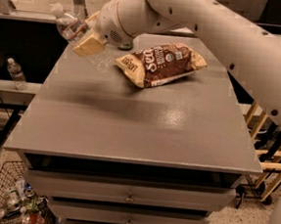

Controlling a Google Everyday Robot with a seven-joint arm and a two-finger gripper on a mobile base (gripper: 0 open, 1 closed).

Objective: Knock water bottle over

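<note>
The water bottle (68, 25) is clear with a white cap and a white label. It hangs tilted, cap pointing up and to the left, over the far left corner of the grey table (129, 127). My gripper (82, 37) is at that corner on the end of the white arm and is shut on the bottle's lower half. One tan finger (90, 45) shows below the bottle. The bottle's base shows past the gripper.
A brown snack bag (159, 61) lies on the table's far middle, just right of the gripper. A small clear bottle (15, 72) stands on a low ledge to the left. A wire basket (5, 200) of cans sits on the floor at lower left. A wooden rack (270, 145) stands at right.
</note>
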